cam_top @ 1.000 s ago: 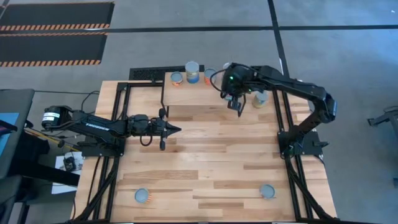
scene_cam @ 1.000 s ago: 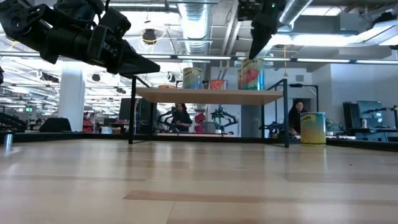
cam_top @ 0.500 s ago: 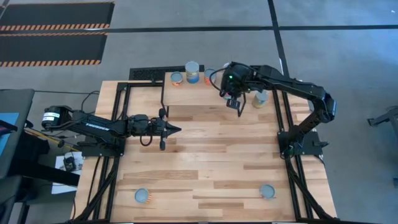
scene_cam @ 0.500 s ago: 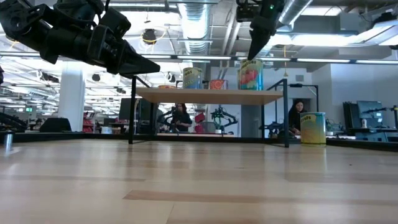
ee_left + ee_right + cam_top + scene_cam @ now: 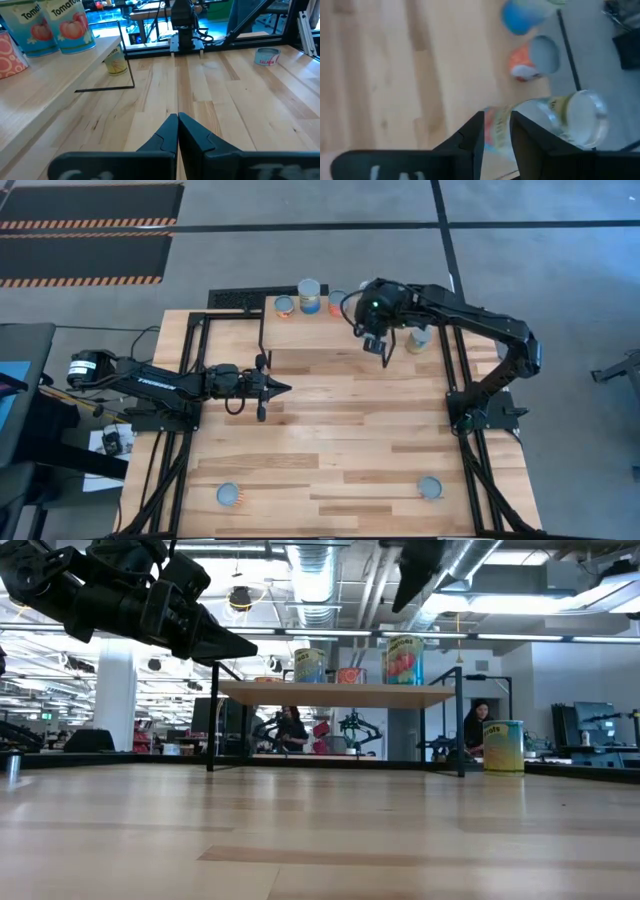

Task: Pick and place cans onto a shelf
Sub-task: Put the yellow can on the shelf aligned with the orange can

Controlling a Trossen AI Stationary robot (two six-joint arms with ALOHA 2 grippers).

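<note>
While the left gripper (image 5: 285,389) hung shut over the middle of the table (image 5: 340,440), we saw the right gripper (image 5: 384,354) raised above the shelf (image 5: 335,693), its fingers (image 5: 470,135) slightly apart and holding nothing. Five cans (image 5: 403,659) stood on the shelf, the nearest just below that gripper. Another stood on the table by the shelf's right legs (image 5: 503,746), and two low ones lay near the front edge (image 5: 229,495).
</note>
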